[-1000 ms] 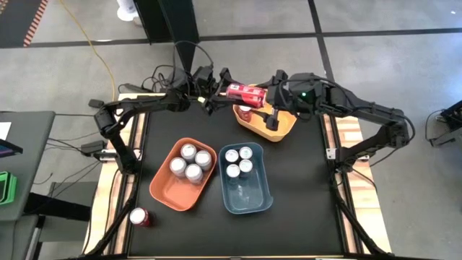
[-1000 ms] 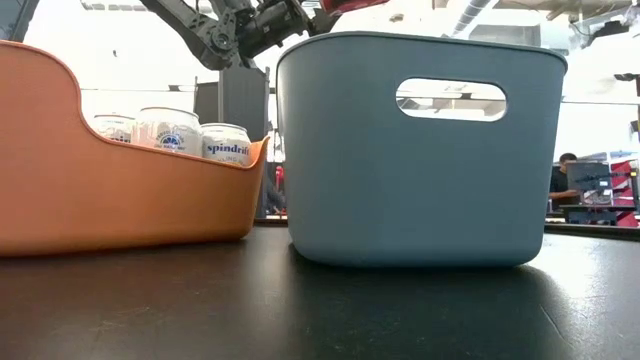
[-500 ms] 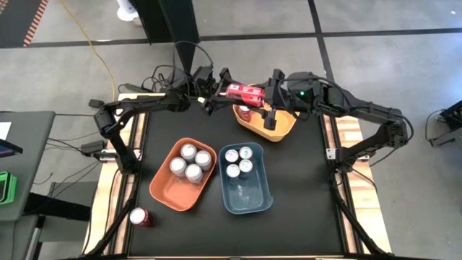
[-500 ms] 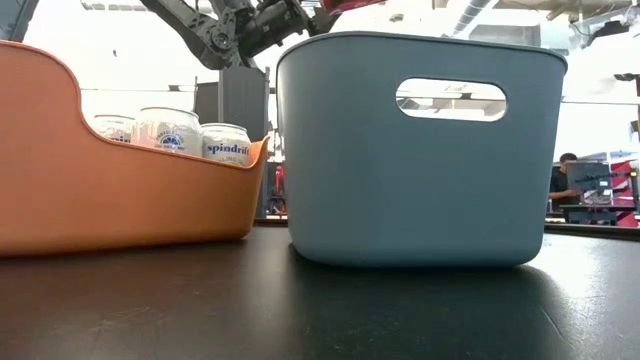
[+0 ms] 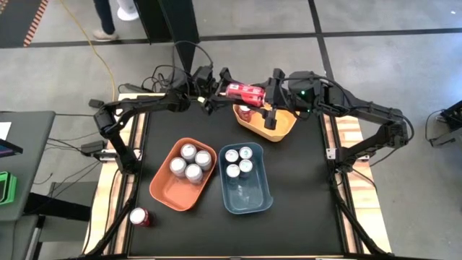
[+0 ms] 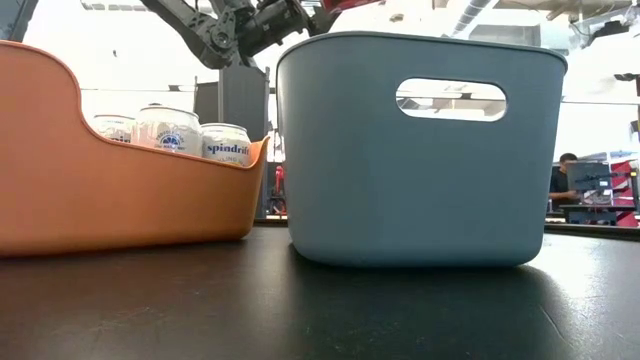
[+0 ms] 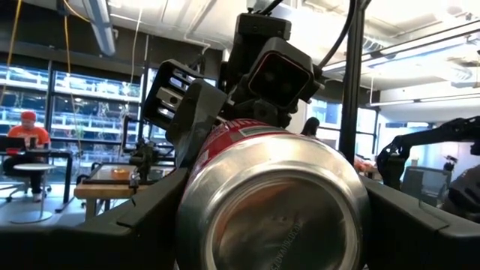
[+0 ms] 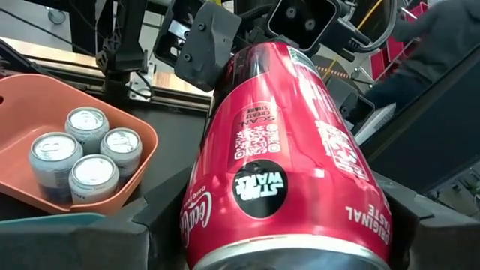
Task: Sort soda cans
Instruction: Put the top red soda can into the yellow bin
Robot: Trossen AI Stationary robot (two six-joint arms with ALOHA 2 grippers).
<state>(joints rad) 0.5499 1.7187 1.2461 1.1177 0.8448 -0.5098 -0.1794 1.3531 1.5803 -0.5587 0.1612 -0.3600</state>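
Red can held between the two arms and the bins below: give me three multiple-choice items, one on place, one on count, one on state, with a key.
1. Where is the red can held in the air?
A. Over the orange bin
B. Over the far edge of the yellow bin
C. Over the table's near left corner

2. How many cans stand in the orange bin?
A. Two
B. Four
C. Six

3. How is the red can held?
A. By the left gripper alone
B. By the right gripper alone
C. Lying sideways, with the left gripper and the right gripper each closed on an end

Key: 1 B, the high view shows it above that bin's far rim. 2 B, four silver tops show there. 3 C, each wrist view shows its own fingers flanking the can, with the other gripper at the far end.
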